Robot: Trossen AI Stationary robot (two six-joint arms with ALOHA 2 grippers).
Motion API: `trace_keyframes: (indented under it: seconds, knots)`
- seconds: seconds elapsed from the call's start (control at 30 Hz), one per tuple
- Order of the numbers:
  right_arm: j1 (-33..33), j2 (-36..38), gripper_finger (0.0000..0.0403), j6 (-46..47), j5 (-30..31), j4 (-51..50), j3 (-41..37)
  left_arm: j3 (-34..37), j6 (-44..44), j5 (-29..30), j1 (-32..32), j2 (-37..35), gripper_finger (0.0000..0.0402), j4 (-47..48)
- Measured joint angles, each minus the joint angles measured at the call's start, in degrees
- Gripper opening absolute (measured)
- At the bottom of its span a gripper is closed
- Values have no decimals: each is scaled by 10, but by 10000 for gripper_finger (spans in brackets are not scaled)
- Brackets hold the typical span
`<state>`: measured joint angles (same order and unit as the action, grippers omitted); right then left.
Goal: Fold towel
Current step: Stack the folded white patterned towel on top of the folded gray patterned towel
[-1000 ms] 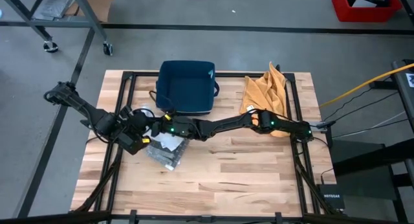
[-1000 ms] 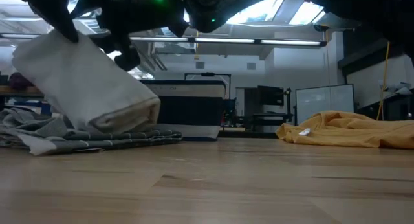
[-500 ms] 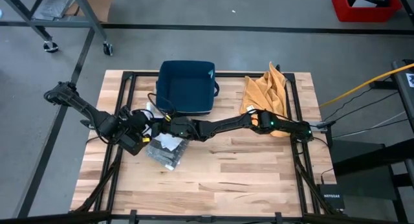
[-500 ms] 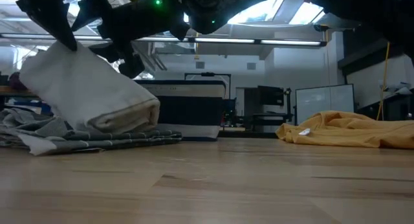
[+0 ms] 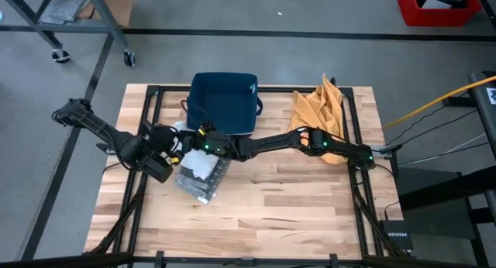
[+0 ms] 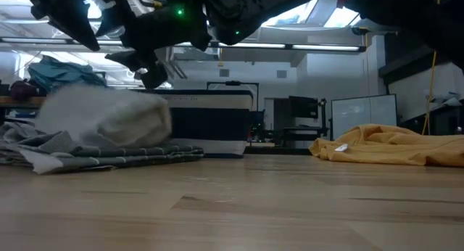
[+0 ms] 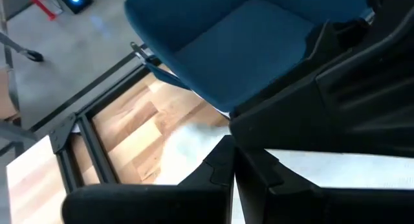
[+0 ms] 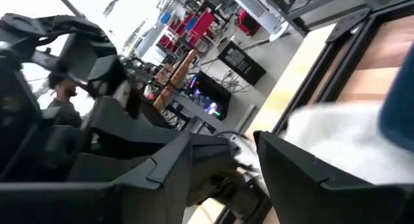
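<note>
Having been let go by the parted right gripper (image 5: 188, 141), the towel (image 5: 200, 173) near the tabletop's left edge has dropped flatter, so this fold seems finished, the left gripper (image 5: 169, 151) clenched empty.

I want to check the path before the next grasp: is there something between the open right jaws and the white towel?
Nothing visible does. The right gripper hangs just above the white folded towel on the grey checked cloth. The left gripper, shut, is beside it, not between.
</note>
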<state>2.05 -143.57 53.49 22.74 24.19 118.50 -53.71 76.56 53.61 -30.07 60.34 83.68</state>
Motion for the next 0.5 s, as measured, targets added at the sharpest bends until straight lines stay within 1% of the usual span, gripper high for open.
trace_keyframes:
  seconds: [0.13, 0.27, 0.4, 0.5]
  knots:
    - [-2, 0, 177, 0, 7, 0, 0, 0, 0, 6, 11, 0, 4, 4]
    - [-4, 0, 177, -4, 17, 9, 0, 0, 1, 35, 14, -2, 4, 14]
    - [-9, 3, 177, -36, 11, 47, -1, -6, -1, 66, 10, -24, 4, 14]
    - [-14, 18, 177, -84, -13, 44, -1, -15, 1, 100, 6, -54, 4, 27]
